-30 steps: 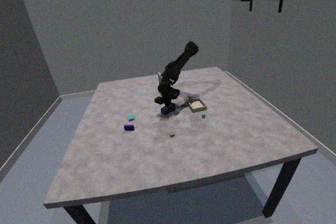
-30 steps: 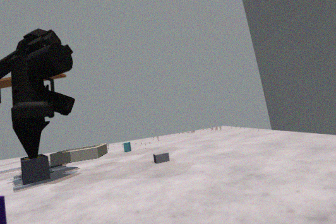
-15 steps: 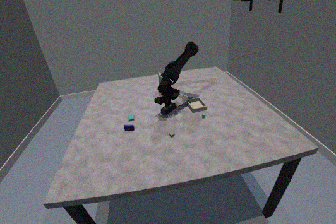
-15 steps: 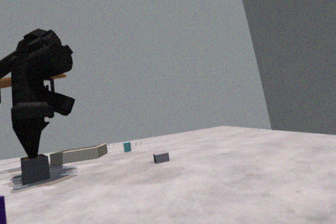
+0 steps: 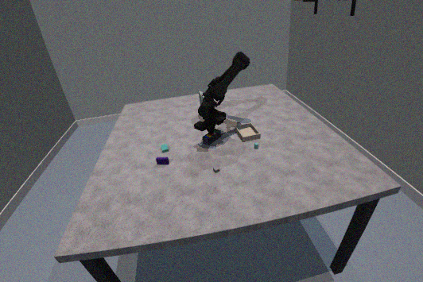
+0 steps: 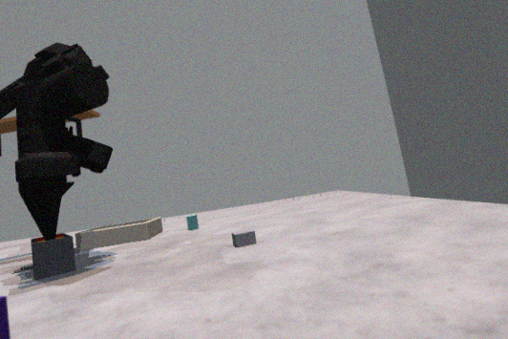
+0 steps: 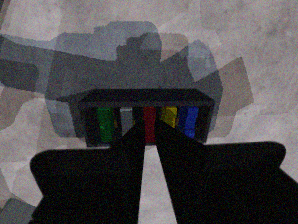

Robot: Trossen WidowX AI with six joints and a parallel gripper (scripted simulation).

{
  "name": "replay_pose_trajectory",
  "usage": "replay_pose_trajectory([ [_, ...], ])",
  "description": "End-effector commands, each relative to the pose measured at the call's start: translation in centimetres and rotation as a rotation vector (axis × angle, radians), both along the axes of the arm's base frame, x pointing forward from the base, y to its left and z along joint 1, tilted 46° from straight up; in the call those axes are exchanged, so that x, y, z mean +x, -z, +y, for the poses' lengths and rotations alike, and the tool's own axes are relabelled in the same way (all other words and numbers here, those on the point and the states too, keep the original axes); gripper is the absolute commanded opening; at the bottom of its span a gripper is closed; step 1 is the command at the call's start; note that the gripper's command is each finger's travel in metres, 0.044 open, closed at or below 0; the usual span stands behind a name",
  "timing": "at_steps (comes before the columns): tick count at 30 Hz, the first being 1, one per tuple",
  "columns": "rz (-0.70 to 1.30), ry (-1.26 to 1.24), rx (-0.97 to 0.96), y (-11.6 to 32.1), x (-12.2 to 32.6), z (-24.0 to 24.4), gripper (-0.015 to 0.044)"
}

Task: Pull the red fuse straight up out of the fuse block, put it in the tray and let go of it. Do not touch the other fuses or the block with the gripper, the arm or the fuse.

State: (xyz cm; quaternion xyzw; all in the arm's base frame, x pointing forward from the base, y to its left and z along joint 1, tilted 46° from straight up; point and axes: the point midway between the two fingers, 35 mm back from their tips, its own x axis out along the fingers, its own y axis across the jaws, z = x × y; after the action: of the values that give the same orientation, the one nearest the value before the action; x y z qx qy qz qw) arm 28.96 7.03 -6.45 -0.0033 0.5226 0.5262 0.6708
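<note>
- Black parallel-jaw gripper (image 7: 148, 131) pointing straight down, black arm (image 5: 223, 83) folded above.
- Fingers narrowly clamped on slim red fuse (image 7: 149, 122), seated in dark grey fuse block (image 7: 146, 98).
- Green fuse (image 7: 105, 124) left of fingers, blue fuse (image 7: 190, 121) right.

Red fuse (image 7: 149, 122) upright in fuse block (image 7: 145, 99)

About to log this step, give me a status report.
Pincer shut on red fuse, fuse not yet out of block. Gray and yellow fuses flank it closely.
</note>
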Motion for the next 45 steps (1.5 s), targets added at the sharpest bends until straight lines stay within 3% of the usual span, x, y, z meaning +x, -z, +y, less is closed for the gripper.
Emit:
replay_pose_trajectory([
  [1,-0.005,-0.004,-0.002,-0.2,0.1,-0.2,0.0000],
  [45,-0.002,-0.001,-0.001,-1.7,0.3,-1.7,0.0000],
])
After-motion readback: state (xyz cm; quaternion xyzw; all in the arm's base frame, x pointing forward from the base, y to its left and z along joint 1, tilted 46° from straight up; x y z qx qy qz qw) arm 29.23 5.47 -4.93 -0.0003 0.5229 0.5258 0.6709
